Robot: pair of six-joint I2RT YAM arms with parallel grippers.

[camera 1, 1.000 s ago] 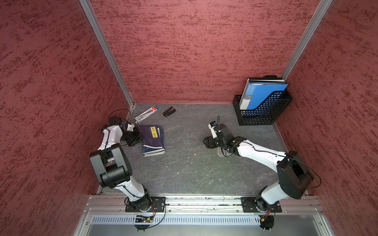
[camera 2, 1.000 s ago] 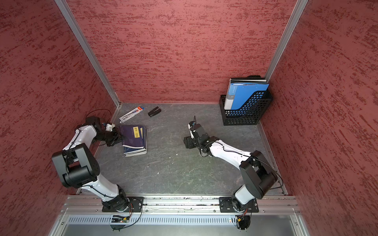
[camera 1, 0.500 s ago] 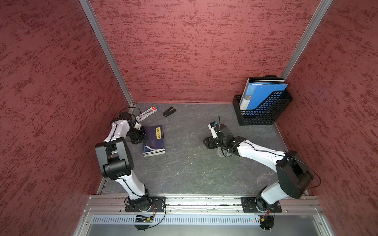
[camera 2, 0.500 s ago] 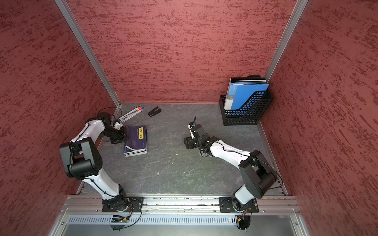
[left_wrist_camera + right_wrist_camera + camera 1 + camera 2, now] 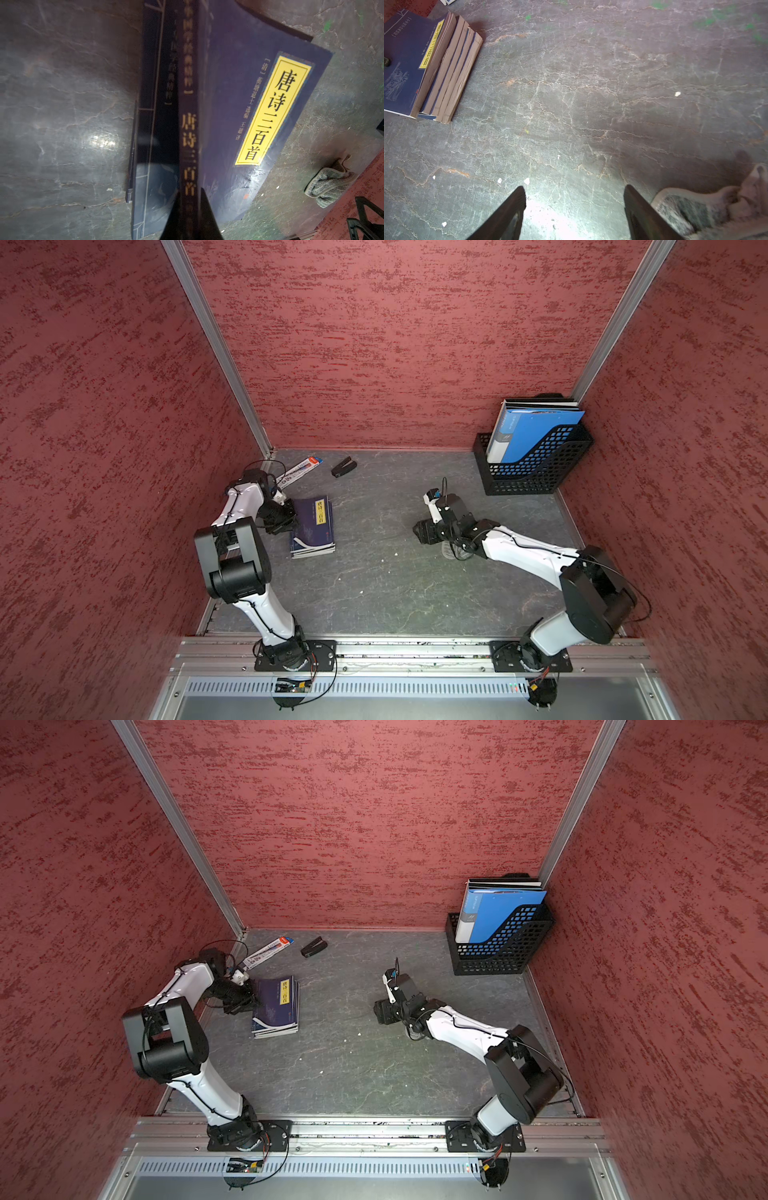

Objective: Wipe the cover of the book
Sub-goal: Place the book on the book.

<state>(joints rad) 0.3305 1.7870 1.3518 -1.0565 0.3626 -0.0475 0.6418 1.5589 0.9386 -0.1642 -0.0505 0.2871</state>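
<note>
Navy book (image 5: 313, 522), left fingers (image 5: 208, 224) gripping its spine

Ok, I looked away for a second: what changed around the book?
The left claw, shut, travelled sideways with the spine edge of the top book in its grip, its arm swinging along. Nothing grabbed or released. Lower books, open right claw and cloth stayed put.

1. Left arm (image 5: 239, 506) and right arm (image 5: 528, 551): glossy white links between bulky black joint housings.
2. Thin black cables (image 5: 536, 546) loop along both.
3. Black base plates (image 5: 320, 655) sit on an aluminium rail (image 5: 415, 649).
4. Right hand (image 5: 574, 193): dark, tapered fingers (image 5: 512, 207).
</note>
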